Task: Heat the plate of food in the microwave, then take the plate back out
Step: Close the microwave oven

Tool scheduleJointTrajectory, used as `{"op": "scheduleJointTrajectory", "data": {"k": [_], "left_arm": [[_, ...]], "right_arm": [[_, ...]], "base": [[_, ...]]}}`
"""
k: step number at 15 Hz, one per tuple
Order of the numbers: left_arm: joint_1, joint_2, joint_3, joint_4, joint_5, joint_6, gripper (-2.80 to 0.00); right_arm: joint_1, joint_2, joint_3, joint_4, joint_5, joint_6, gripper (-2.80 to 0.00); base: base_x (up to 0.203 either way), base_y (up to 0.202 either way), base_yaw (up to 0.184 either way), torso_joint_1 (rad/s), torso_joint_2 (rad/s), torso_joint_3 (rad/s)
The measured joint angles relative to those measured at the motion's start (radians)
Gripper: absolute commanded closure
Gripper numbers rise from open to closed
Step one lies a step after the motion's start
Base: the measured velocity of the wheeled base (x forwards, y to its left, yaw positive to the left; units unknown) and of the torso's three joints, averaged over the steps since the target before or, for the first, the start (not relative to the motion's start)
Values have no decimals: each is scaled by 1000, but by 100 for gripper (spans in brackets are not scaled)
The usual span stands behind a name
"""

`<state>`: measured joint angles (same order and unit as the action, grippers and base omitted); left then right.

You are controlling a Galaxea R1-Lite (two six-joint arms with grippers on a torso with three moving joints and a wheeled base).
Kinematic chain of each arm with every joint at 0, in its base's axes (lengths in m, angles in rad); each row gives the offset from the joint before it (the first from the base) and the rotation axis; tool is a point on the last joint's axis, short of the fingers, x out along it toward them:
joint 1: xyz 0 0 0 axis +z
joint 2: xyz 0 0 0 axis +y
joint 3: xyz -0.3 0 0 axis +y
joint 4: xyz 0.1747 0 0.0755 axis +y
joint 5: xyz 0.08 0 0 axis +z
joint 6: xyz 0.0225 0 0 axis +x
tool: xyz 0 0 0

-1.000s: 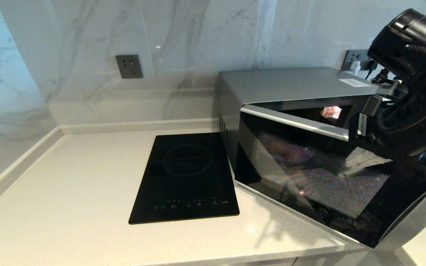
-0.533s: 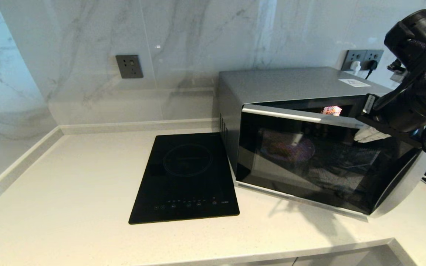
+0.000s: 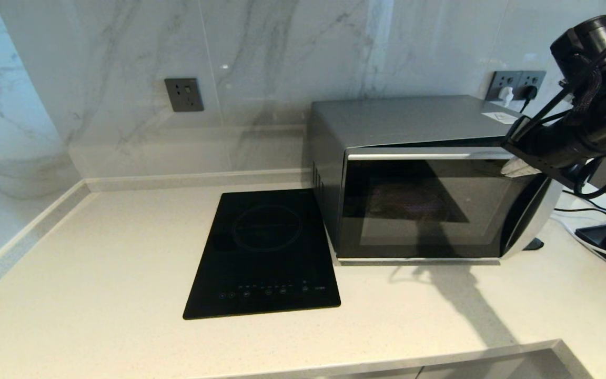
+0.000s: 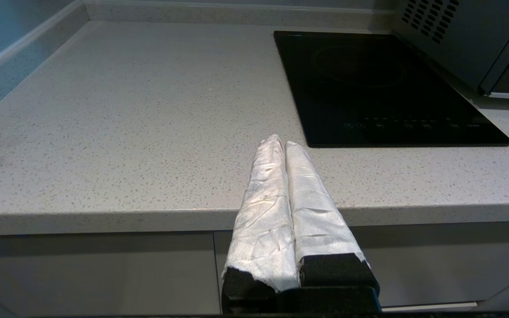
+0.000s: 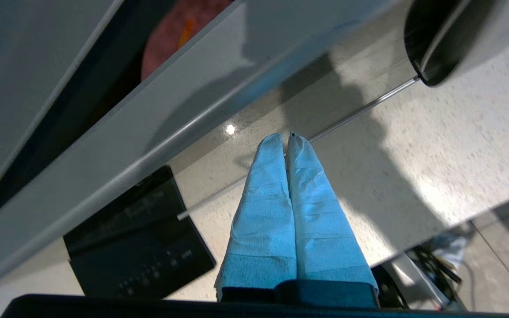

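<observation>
The silver microwave [image 3: 403, 118] stands at the right of the counter, and its dark glass door [image 3: 418, 210] is swung almost shut, leaving a thin gap along the top. My right gripper [image 3: 513, 169] is shut and empty, with its wrapped tips against the door's upper right corner. In the right wrist view the gripper [image 5: 286, 137] lies along the door's face. Through the gap above it shows the lilac plate of food [image 5: 170, 37], inside the oven. My left gripper [image 4: 280, 141] is shut and empty, hovering at the counter's front edge, out of the head view.
A flat black induction cooktop [image 3: 266, 252] lies just left of the microwave. Grey wall sockets [image 3: 183, 95] are on the marble backsplash, and a plugged-in socket [image 3: 516, 84] is behind the microwave. Cables [image 3: 597, 231] trail over the counter at the far right.
The microwave door has swung from partly open to nearly shut. My right gripper moved back and to the right with the door's edge. The left arm has not moved.
</observation>
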<state>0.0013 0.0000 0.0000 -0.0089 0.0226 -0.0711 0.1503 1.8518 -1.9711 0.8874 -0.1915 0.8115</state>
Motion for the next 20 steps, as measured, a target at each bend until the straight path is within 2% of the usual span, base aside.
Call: {"op": "scheduleJointTrajectory", "data": {"k": [6, 11, 15, 20], "left_arm": [[0, 0, 0, 0, 0, 0, 0], [0, 0, 0, 0, 0, 0, 0], [0, 0, 0, 0, 0, 0, 0], [0, 0, 0, 0, 0, 0, 0]], "right_arm": [[-27, 44, 6, -143, 4, 3, 0], [-41, 76, 6, -204, 11, 6, 0], [-55, 79, 5, -226, 80, 7, 0], [-58, 82, 0, -267, 96, 7, 0]], "base": [[0, 0, 0, 0, 0, 0], [0, 0, 0, 0, 0, 0], [0, 0, 0, 0, 0, 0], [0, 0, 0, 0, 0, 0]]}}
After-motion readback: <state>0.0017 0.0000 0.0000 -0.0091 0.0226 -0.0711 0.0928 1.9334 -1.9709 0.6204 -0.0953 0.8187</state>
